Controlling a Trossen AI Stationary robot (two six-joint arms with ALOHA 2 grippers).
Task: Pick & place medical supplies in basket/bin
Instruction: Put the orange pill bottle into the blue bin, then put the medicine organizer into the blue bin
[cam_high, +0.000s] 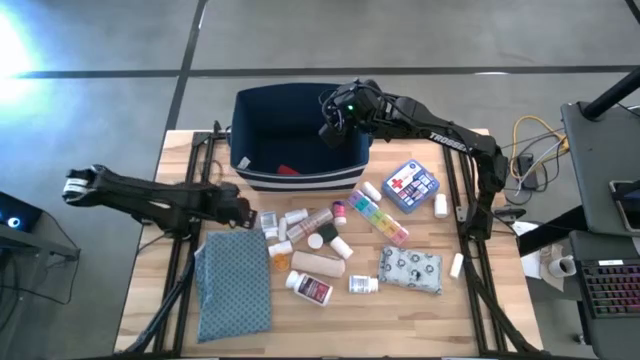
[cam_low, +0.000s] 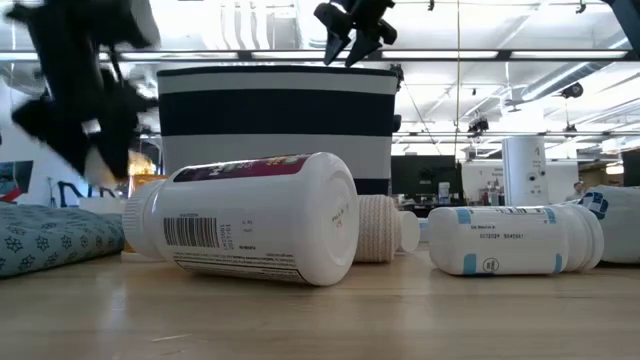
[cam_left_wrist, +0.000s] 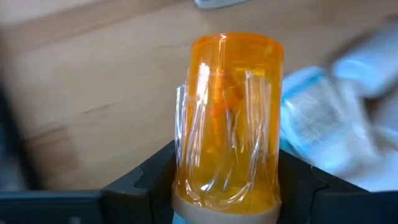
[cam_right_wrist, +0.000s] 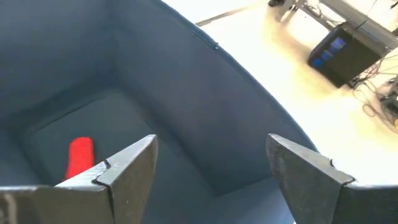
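My left gripper (cam_high: 246, 213) is shut on a clear orange pill bottle (cam_left_wrist: 229, 118) at the left edge of the supply pile. My right gripper (cam_right_wrist: 211, 162) hangs open above the dark navy bin (cam_high: 300, 140), inside its right half. A red tube (cam_right_wrist: 80, 155) lies on the bin's floor. On the table lie white pill bottles (cam_high: 308, 288), the rainbow pill organizer (cam_high: 378, 217), the tan bandage roll (cam_high: 318, 265), the red-cross box (cam_high: 411, 186) and the grey patterned pouch (cam_high: 410, 270). My left gripper pinches the orange bottle between its two fingers (cam_left_wrist: 152, 177), one on each side of the bottle's end nearest the wrist (cam_left_wrist: 227, 193). The bottle points away past the fingertips, along the fingers. It is off the table.
The flat teal dotted cloth (cam_high: 234, 285) lies on the table's near left part, beside my left arm. The bin stands at the far edge, striped near its base (cam_low: 275, 110). Cables and a laptop sit off the table's right side. Bare wood shows along the near edge.
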